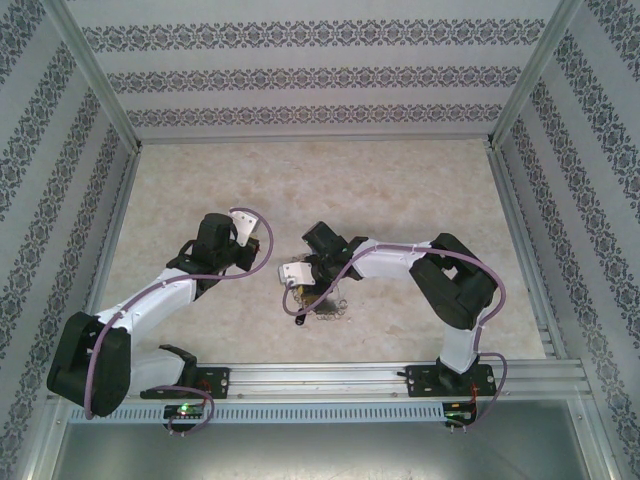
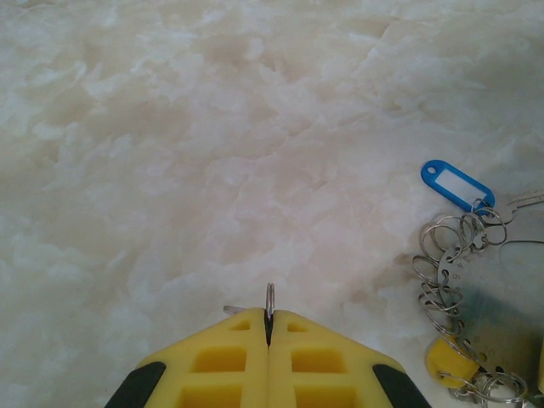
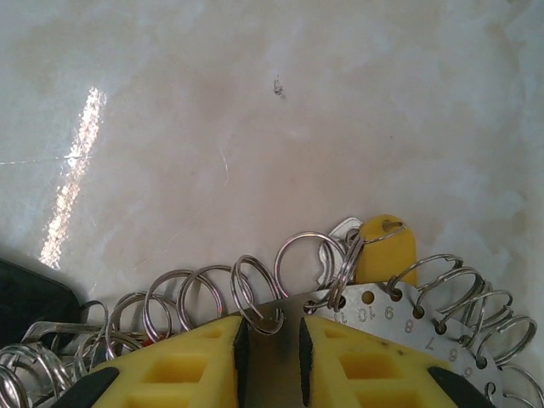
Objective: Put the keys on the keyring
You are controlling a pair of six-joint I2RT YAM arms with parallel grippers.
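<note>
The keyring (image 3: pixel 399 319) is a flat silvery plate with numbered holes, and several wire rings (image 3: pixel 204 293) are threaded through it. My right gripper (image 3: pixel 272 327) is part open around the plate's edge. A yellow-tagged key (image 3: pixel 387 246) hangs from one ring. In the left wrist view the keyring (image 2: pixel 497 319) lies at the right, with a blue tag (image 2: pixel 456 185) and a yellow tag (image 2: pixel 449 361) on it. My left gripper (image 2: pixel 269 316) is shut on a small ring (image 2: pixel 269 297) seen edge-on. A sliver of flat metal (image 2: pixel 231 309) sticks out to its left. From above, the keyring (image 1: pixel 328 306) lies under the right gripper (image 1: pixel 305 282).
The table is pale marbled stone (image 1: pixel 400 200), fenced by aluminium rails (image 1: pixel 515 250) and patterned walls. A purple cable (image 1: pixel 295 305) loops down beside the keyring. A black part (image 3: pixel 30 297) sits at the left edge of the right wrist view.
</note>
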